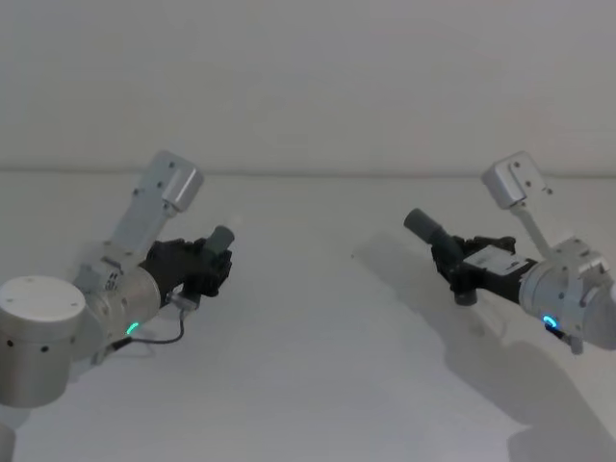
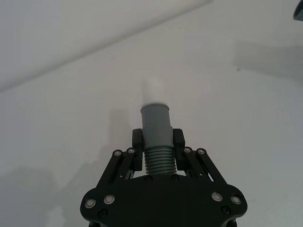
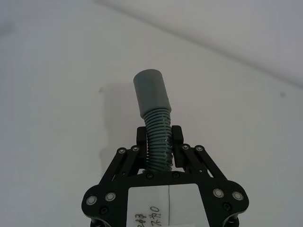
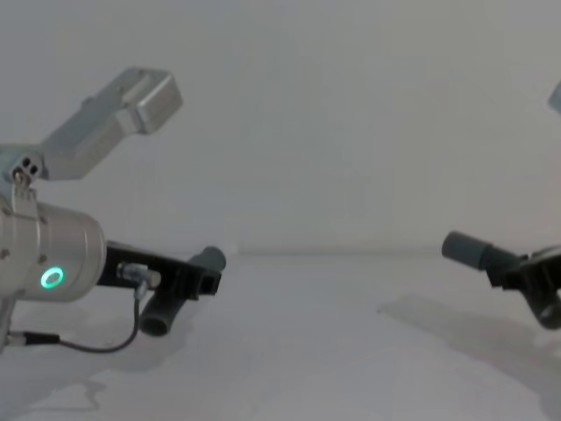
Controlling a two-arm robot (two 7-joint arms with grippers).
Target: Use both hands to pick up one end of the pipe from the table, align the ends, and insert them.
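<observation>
The pipe is in two pieces, one in each gripper, both held clear of the table (image 1: 318, 390)

Head view: the left gripper (image 1: 214, 266) is clenched on the left piece (image 1: 222, 239) and the right gripper (image 1: 454, 268) on the right piece (image 1: 423, 227). The two are well apart. Each free end slants away from the robot and inward, so the axes cross rather than share one line.

Left wrist view: the fingers (image 2: 138, 137) grasp the left piece where the ribs meet the grey cuff (image 2: 155, 124). The white tip (image 2: 154, 89) runs straight out ahead of the gripper.

Right wrist view: the fingers (image 3: 177, 136) clamp the ribbed middle (image 3: 157, 147). The plain cuff (image 3: 151, 94) leans a little off the gripper's own line.

Chest view: the grey cuff (image 4: 210, 259) and the plain cuff (image 4: 465, 248) face each other at about the same height, far apart.

As I judge it, both wrists must turn inward until tip and cuff mouth are coaxial, and only then should the gap close. Neither arm looks clearly nearer the middle
</observation>
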